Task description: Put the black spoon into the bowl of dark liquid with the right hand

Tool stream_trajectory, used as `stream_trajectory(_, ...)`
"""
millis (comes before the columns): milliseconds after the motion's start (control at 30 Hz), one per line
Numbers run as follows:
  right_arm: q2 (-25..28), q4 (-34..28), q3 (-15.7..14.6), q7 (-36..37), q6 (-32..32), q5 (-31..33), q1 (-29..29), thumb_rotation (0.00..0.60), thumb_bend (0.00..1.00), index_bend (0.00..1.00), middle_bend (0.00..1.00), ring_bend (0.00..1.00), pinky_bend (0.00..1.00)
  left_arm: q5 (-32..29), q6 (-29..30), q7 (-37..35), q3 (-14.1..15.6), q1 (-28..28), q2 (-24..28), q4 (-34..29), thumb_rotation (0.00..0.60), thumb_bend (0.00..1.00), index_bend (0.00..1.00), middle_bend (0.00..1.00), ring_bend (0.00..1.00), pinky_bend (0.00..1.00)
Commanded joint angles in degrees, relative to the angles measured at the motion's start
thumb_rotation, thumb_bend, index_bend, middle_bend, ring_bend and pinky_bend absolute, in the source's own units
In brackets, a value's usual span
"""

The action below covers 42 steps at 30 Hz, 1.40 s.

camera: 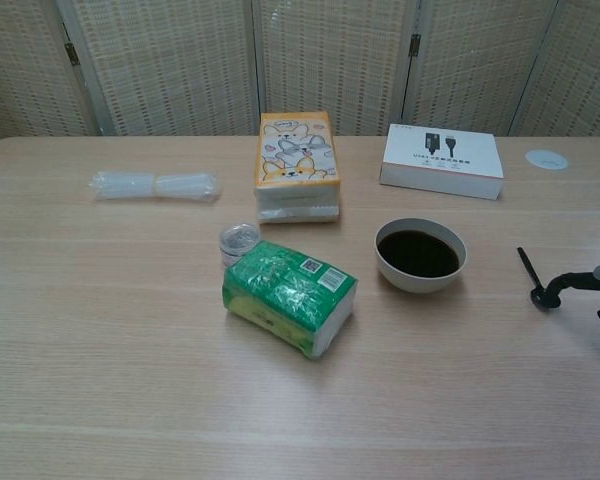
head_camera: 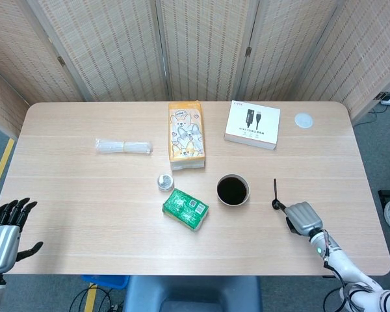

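- The spoon is black, all of it.
- The bowl is white and the liquid in it is very dark, almost black.
- The right hand is grey metal; the left hand has black fingers and a silver back.
- The tissue pack is green with a white label.
- The tissue box is orange with cartoon dogs.
- The flat box is white with a black cable picture.
- The table is light wood with fine grain.
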Motion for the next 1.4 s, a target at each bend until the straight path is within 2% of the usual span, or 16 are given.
stream_trajectory(33, -0.2, 0.1, -0.2, 0.0, -0.2, -0.2, 0.1, 0.600, 0.73, 0.21, 0.89, 1.00, 1.00, 0.0, 0.1, 0.0, 0.1, 0.1, 0.1, -0.1, 0.600, 0.14, 0.18, 0.14, 0.12, 0.15)
stream_trajectory(367, 0.8, 0.5, -1.1, -0.7, -1.0, 0.7, -0.6, 0.600, 0.73, 0.21, 0.89, 1.00, 1.00, 0.1, 0.0, 0.2, 0.3, 0.2, -0.2, 0.0, 0.600, 0.14, 0.18, 0.14, 0.12, 0.15)
stream_trajectory(567, 0.9, 1.3, -0.6, -0.1, -0.6, 1.0, -0.8, 0.600, 0.73, 0.21, 0.89, 1.00, 1.00, 0.2, 0.1, 0.4, 0.1, 0.2, -0.2, -0.1, 0.600, 0.14, 0.18, 0.14, 0.12, 0.15)
stream_trajectory(833, 0.6, 1.0, -0.5, 4.3, 2.7, -3.4, -0.7, 0.600, 0.70, 0.21, 0.89, 1.00, 1.00, 0.0, 0.0, 0.6, 0.2, 0.3, -0.2, -0.1, 0.600, 0.14, 0.18, 0.14, 0.12, 0.15)
stream_trajectory(900, 0.6, 0.7, -0.6, 4.7, 3.2, -4.1, -0.8, 0.600, 0.64, 0.21, 0.89, 1.00, 1.00, -0.1, 0.1, 0.5, 0.2, 0.4, -0.2, -0.2, 0.600, 0.14, 0.18, 0.14, 0.12, 0.15)
stream_trajectory(1000, 0.5, 0.8, -0.7, 4.8, 4.2, -4.9, -1.0, 0.600, 0.47, 0.21, 0.89, 1.00, 1.00, 0.0, 0.1, 0.5, 0.2, 0.4, -0.1, -0.2, 0.600, 0.14, 0.18, 0.14, 0.12, 0.15)
stream_trajectory(1067, 0.1, 1.4, -0.7, 4.4, 5.7, -5.3, -1.5, 0.600, 0.25, 0.22, 0.89, 1.00, 1.00, 0.0, 0.1, 0.4, 0.3, 0.5, -0.1, -0.2, 0.600, 0.14, 0.18, 0.14, 0.12, 0.15)
stream_trajectory(1133, -0.5, 2.4, -0.6, 3.7, 7.5, -5.5, -2.4, 0.600, 0.12, 0.24, 0.89, 1.00, 1.00, 0.0, 0.1, 0.5, 0.3, 0.5, -0.1, -0.2, 0.600, 0.14, 0.18, 0.14, 0.12, 0.15)
stream_trajectory(1233, -1.2, 3.5, -0.5, 3.0, 9.6, -5.8, -3.5, 0.600, 0.07, 0.26, 0.89, 1.00, 1.00, 0.1, -0.1, 0.5, 0.4, 0.4, -0.2, -0.2, 0.600, 0.14, 0.18, 0.14, 0.12, 0.15)
stream_trajectory(1400, -2.7, 5.0, -0.6, 1.9, 11.1, -6.7, -4.0, 0.600, 0.07, 0.28, 0.89, 1.00, 1.00, 0.4, -0.1, 0.5, 0.4, 0.3, -0.4, -0.4, 0.600, 0.14, 0.18, 0.14, 0.12, 0.15)
